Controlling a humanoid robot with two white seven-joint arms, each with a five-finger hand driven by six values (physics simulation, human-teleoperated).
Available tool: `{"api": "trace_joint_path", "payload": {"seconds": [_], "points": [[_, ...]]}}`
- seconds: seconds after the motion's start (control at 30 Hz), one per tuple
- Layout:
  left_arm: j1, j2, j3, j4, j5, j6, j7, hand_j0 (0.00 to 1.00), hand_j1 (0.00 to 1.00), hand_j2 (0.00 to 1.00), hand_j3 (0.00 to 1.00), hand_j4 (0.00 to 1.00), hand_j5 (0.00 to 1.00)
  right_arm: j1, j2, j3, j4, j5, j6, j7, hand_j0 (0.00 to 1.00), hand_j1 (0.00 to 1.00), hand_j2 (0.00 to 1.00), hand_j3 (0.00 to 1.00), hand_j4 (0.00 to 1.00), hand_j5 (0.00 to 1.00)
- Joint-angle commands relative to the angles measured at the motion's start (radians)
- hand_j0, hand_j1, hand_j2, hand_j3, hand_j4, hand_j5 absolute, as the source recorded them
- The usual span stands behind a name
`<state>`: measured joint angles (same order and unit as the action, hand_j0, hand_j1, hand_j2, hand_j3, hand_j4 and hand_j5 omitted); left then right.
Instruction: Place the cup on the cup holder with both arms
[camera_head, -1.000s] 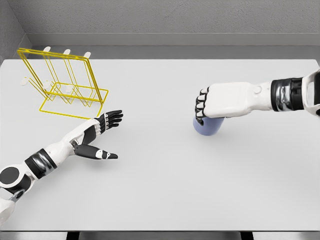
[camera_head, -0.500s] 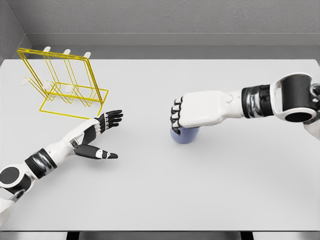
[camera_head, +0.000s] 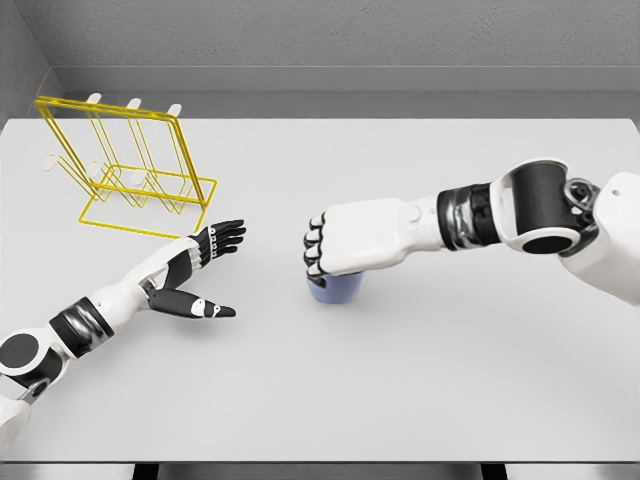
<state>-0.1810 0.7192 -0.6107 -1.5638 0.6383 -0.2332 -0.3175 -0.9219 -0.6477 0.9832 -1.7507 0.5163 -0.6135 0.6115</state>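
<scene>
Cup (camera_head: 335, 288), lavender, is being carried left over the tabletop (camera_head: 420, 380) near centre, clamped from above by the right robot hand (camera_head: 340, 243). Left robot hand (camera_head: 205, 270) lies fingers spread, near the yellow wire cup holder (camera_head: 125, 170).

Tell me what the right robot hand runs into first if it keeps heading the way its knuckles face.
The right robot hand, shut on the cup, faces picture-left. The first thing in that line looks like the left robot hand, open on the table; depth is unclear.
</scene>
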Motion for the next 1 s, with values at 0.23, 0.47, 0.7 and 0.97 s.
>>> {"api": "trace_joint_path", "payload": {"seconds": [0.23,0.47,0.7,0.97], "points": [[0.000,0.002,0.000,0.001,0.004,0.000,0.000,1.00,1.00,1.00,1.00,1.00,1.00,-0.005,0.072,0.026,0.112,0.008,0.003,-0.001,0.52,0.52,0.52,0.52,0.52,0.52],[0.000,0.002,0.000,0.001,0.004,0.000,0.000,1.00,1.00,1.00,1.00,1.00,1.00,-0.002,0.074,0.028,0.086,0.008,0.003,-0.001,0.52,0.52,0.52,0.52,0.52,0.52],[0.000,0.002,0.000,0.001,0.004,0.000,0.000,1.00,1.00,1.00,1.00,1.00,1.00,0.000,0.074,0.028,0.088,0.008,0.003,-0.001,0.99,0.99,0.99,0.99,0.99,0.99],[0.000,0.000,0.000,0.001,0.004,0.000,0.000,1.00,1.00,1.00,1.00,1.00,1.00,0.000,0.059,0.012,0.088,0.007,0.003,-0.001,0.99,0.99,0.99,0.99,0.99,0.99]]}}
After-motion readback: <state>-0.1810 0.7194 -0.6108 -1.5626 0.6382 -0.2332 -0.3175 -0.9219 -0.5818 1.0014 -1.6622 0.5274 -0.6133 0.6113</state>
